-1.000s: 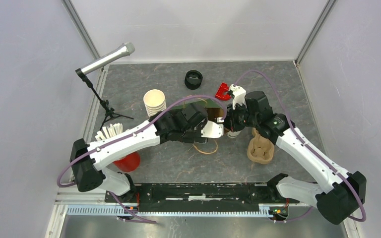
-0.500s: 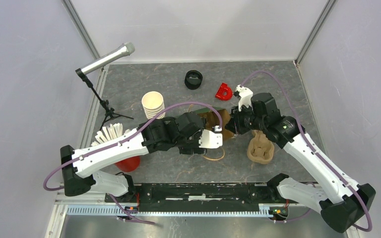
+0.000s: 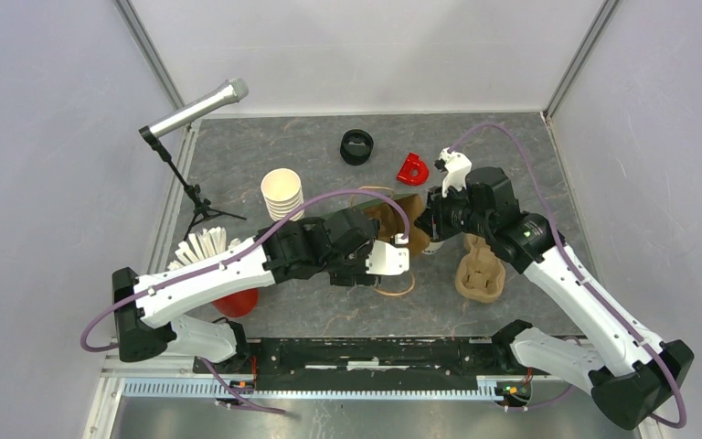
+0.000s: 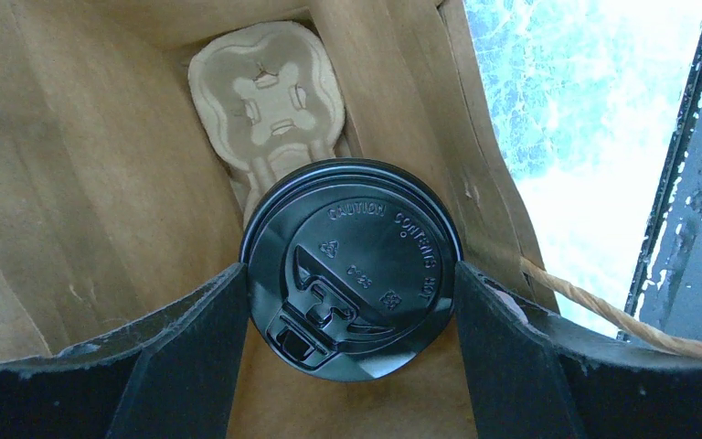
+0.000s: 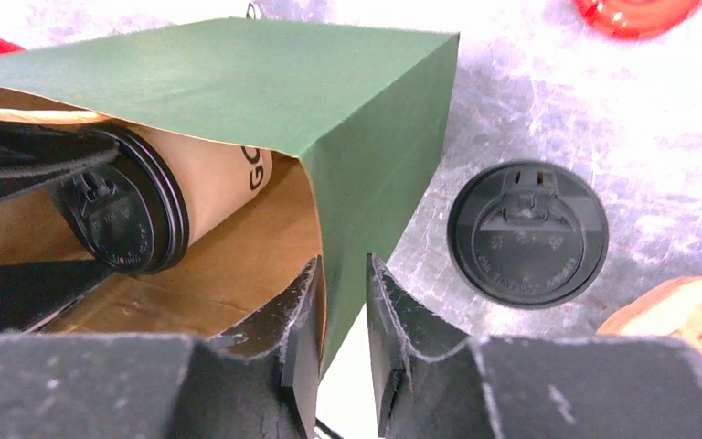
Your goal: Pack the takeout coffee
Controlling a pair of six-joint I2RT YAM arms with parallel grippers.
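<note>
A takeout coffee cup with a black lid (image 4: pixel 352 265) lies on its side inside the paper bag (image 5: pixel 238 91), which is green outside and brown inside. My left gripper (image 4: pixel 350 274) is shut on this cup, one finger on each side of the lid. Deeper in the bag sits a pulp cup carrier (image 4: pixel 270 96). My right gripper (image 5: pixel 343 265) is open a little, straddling the bag's side wall at the mouth with a gap showing. A second lidded coffee cup (image 5: pixel 527 234) stands on the table just right of the bag.
Another pulp carrier (image 3: pixel 480 270) lies right of the bag. A stack of lidless cups (image 3: pixel 282 192), a red cup of white sticks (image 3: pixel 228 297), a black ring (image 3: pixel 357 146), a red piece (image 3: pixel 412 168) and a microphone stand (image 3: pixel 192 110) stand around.
The right jaws have parted from shut on the bag's edge. The left arm pushed the cup further into the bag, then slowed.
</note>
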